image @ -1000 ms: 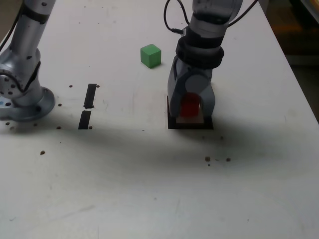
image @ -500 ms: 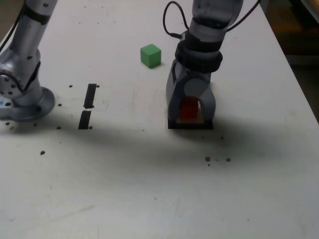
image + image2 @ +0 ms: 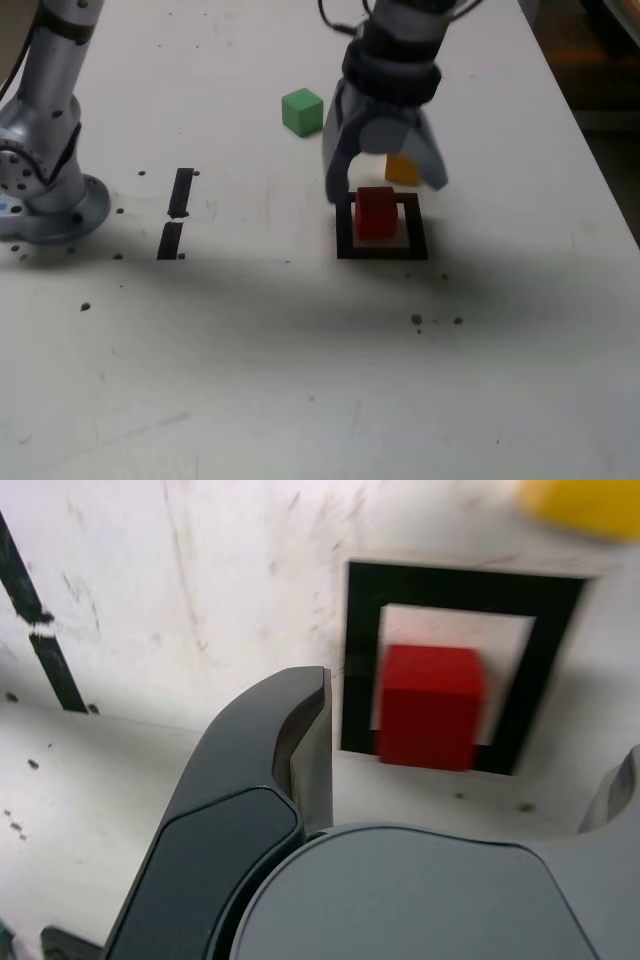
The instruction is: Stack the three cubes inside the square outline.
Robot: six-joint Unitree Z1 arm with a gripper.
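Your gripper [image 3: 385,185] hangs just above the red cube [image 3: 376,213] with its jaws spread wide and nothing between them; the two fingers straddle empty air over the cube, clear of its sides. In the wrist view one dark finger [image 3: 300,750] fills the foreground, and the red cube [image 3: 431,706] sits apart from it, untouched.

You can see the red cube resting on the table [image 3: 300,380] inside the square outline [image 3: 381,251]. It stands on the white centre, and in the wrist view its near edge overlaps the inner edge of the black tape [image 3: 460,585].

Beyond the outline, just behind your gripper in the exterior view, the yellow cube [image 3: 402,169] lies on the table, partly hidden by a finger. It shows as a blurred yellow patch [image 3: 590,505] at the edge of the wrist view.

The green cube [image 3: 302,111] sits farther back and toward the exterior view's left, well apart from the outline.

Two short black tape strips [image 3: 177,212] lie at the exterior view's left, near the arm's base [image 3: 45,205].
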